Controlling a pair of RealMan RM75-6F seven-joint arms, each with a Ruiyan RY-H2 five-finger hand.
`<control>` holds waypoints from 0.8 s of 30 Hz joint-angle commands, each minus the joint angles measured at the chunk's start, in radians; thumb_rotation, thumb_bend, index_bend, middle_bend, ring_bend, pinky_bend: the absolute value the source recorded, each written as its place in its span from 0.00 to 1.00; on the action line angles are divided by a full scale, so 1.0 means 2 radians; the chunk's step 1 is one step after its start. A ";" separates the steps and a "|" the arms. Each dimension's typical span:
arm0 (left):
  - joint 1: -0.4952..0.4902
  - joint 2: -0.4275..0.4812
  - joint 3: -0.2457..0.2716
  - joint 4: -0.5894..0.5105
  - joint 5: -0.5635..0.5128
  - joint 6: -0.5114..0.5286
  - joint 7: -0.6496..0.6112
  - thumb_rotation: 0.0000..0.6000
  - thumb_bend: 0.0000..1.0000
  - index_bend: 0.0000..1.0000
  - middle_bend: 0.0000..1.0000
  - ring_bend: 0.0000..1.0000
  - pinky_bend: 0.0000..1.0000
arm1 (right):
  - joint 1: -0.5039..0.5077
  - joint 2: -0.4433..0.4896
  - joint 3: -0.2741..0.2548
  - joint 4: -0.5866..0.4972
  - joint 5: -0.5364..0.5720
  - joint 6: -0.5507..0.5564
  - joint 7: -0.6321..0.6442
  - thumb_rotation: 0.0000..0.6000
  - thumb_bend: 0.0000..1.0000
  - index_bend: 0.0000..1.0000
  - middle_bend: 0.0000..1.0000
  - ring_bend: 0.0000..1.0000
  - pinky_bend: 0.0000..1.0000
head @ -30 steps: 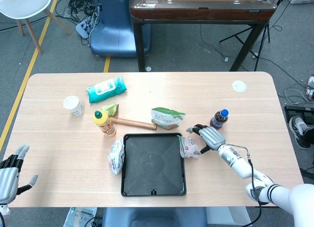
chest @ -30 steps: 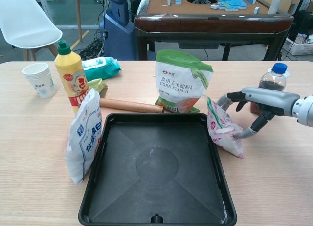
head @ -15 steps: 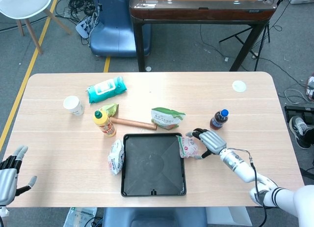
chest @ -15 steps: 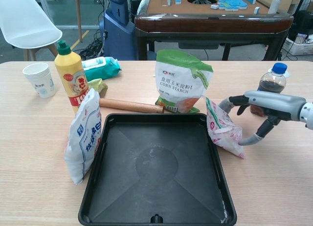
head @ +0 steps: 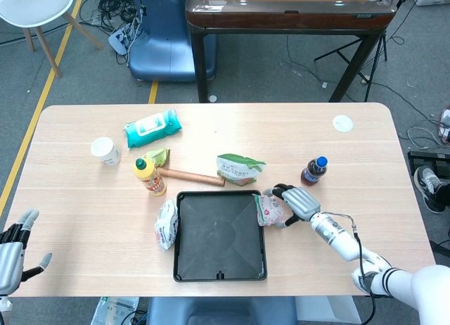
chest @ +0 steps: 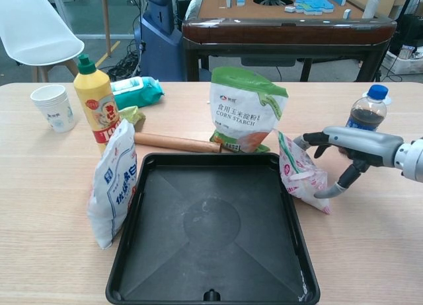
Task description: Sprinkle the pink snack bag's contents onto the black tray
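Robot test room or lab, not home. Grey floor point(head: 63, 79) with yellow tape line point(head: 35, 107), loose cables point(head: 116, 8) and power strip point(head: 121, 35). Blue chair behind pale wood worktop point(head: 232, 131). Mahjong table point(chest: 284, 18), white chair point(head: 35, 5) nearby.

The tray point(chest: 211, 245) is matte black. The snack bag point(chest: 301, 173) is pink and white with a green top edge. The corn starch bag point(chest: 246, 110) is white and green. The squeeze bottle point(chest: 96, 100) is yellow, with 1 green cap.
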 commanded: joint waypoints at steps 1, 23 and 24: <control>0.000 0.000 0.000 0.001 0.000 -0.001 -0.001 1.00 0.23 0.08 0.10 0.16 0.22 | -0.003 -0.003 -0.001 0.003 0.000 0.004 -0.003 0.99 0.00 0.21 0.27 0.14 0.22; 0.003 0.003 0.003 0.000 0.002 -0.001 -0.019 1.00 0.23 0.08 0.10 0.16 0.22 | -0.019 -0.069 0.011 0.084 0.009 0.033 -0.001 1.00 0.01 0.36 0.39 0.23 0.25; 0.003 0.003 0.003 0.000 0.002 -0.001 -0.019 1.00 0.23 0.08 0.10 0.16 0.22 | -0.020 -0.072 0.012 0.088 0.009 0.037 -0.002 1.00 0.05 0.37 0.40 0.25 0.27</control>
